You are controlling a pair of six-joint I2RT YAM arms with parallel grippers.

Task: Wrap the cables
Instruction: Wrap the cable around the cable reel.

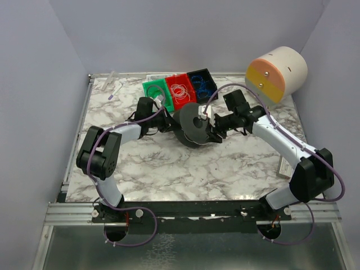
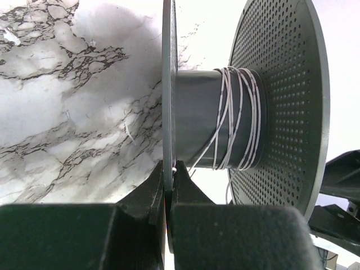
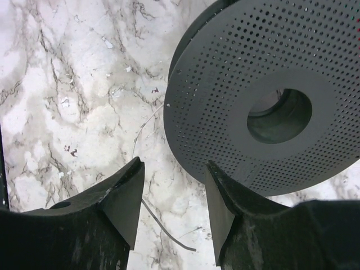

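Cables (image 1: 180, 90) not yet wound lie coiled in three small bins (image 1: 145, 91) at the far edge of the worktop (image 1: 169, 169). One whitish cable (image 2: 239, 112) sits in several turns around the core of the spool (image 2: 194, 112), which stands on edge at mid-worktop. The step in hand appears to be winding this cable on. A loose tail (image 3: 169, 233), apparently its free end, trails on the marble.

Left gripper (image 2: 169, 177): clamped on the spool's thin flange.

Right gripper (image 3: 174, 197): jaws apart, holding nothing, one finger just beside the perforated flange rim.

The next move likely calls for the right gripper to pinch the tail and lay it over the core without slack.
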